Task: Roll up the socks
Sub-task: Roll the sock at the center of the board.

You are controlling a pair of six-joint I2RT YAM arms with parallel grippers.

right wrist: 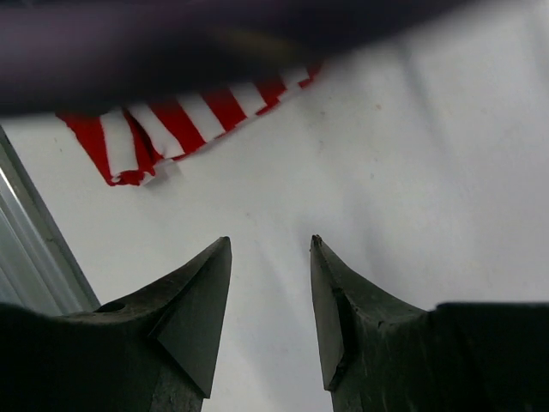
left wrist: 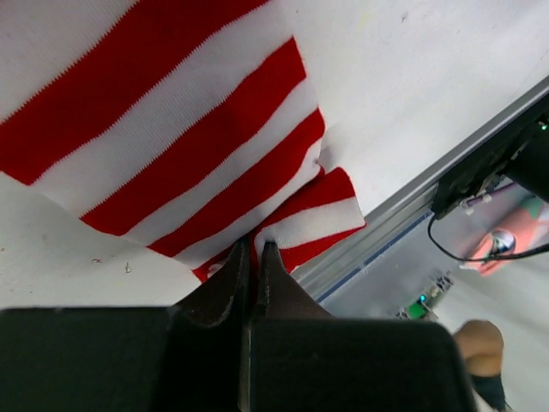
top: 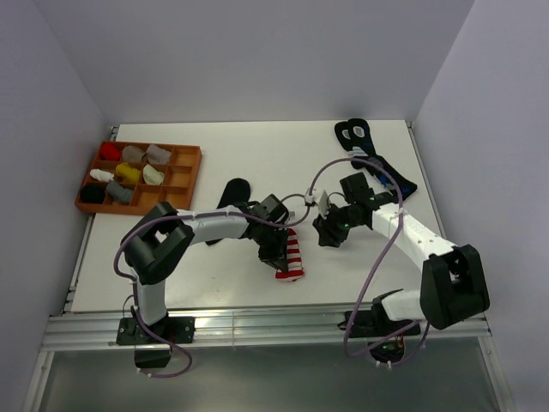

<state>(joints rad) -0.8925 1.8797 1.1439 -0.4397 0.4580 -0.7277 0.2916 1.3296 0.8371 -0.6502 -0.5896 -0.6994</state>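
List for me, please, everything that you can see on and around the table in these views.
striped sock: one, red and white, near table edge, centre
black sock: one, black, behind the left arm
patterned socks: two, it seems, dark with white rings and blue marks, far right
tray: one, orange, far left
sock bundles: about eight, red, grey, white, yellow, black, in the tray
table: one, white
left gripper: shut, pinching the striped sock's edge
right gripper: open, over bare table

Just ahead of my black left claw (left wrist: 250,249), a striped sock (left wrist: 171,129) is showing broad red and white bands against the white table (left wrist: 412,77). Behind my claw, a plain black sock (top: 233,190) is lying.
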